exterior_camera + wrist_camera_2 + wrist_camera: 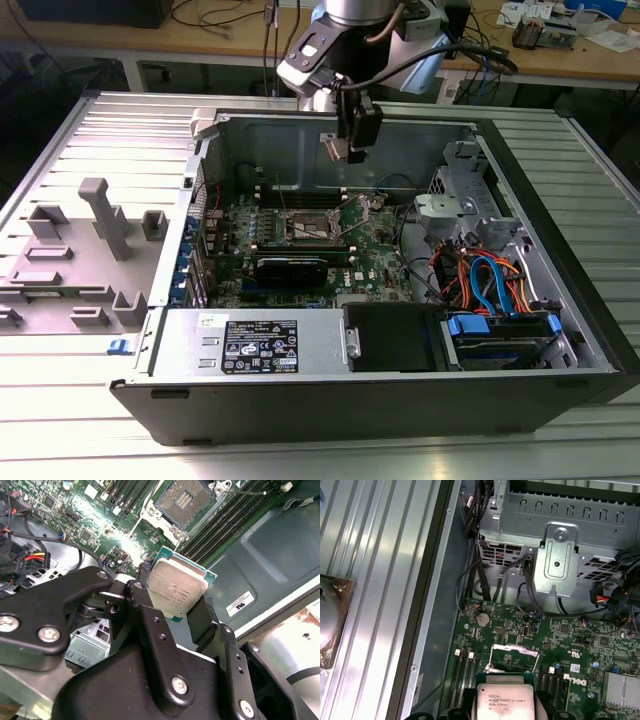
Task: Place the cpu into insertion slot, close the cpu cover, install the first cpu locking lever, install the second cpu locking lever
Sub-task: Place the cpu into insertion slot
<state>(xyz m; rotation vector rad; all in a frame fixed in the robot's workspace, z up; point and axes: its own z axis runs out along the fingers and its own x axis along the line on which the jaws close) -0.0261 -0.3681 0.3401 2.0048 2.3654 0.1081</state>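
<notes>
Ribbed metal table (pixel 320 458) underneath, wooden desks (pixel 150 45) at the back. Found an open black case (pixel 300 405) lying on the table, with a grey plastic fixture (pixel 90 240) just beside it at 9 o'clock in the exterior view. Saw, nearest inside the case, a power supply (pixel 250 345) at 7 o'clock and a drive bay (pixel 500 335) at 4 o'clock, with blue and orange cables (pixel 490 285) just behind it. Farther in, saw the green board (pixel 385 250) flat on the case floor, with the slot (pixel 308 228) near the case's middle and long memory slots (pixel 235 520) just beside it. Found the slot (pixel 187 500) uncovered in the second wrist view, dark contacts bare inside a silvery rim. Made out the cover (pixel 515 650) in the first wrist view as a thin silvery frame tipped up off the slot. Saw the gripper (pixel 350 150) hanging over the board, at about 1 o'clock from the slot in the exterior view and well clear of it. Found its jaws clenched on the cpu (pixel 177 587), black fingers (pixel 150 625) pressing two opposite edges. Saw the cpu in the air, metal top turned to both wrist cameras, touching neither slot nor board. Beyond it, noted the case's grey far wall (pixel 290 150) at 12 o'clock.
</notes>
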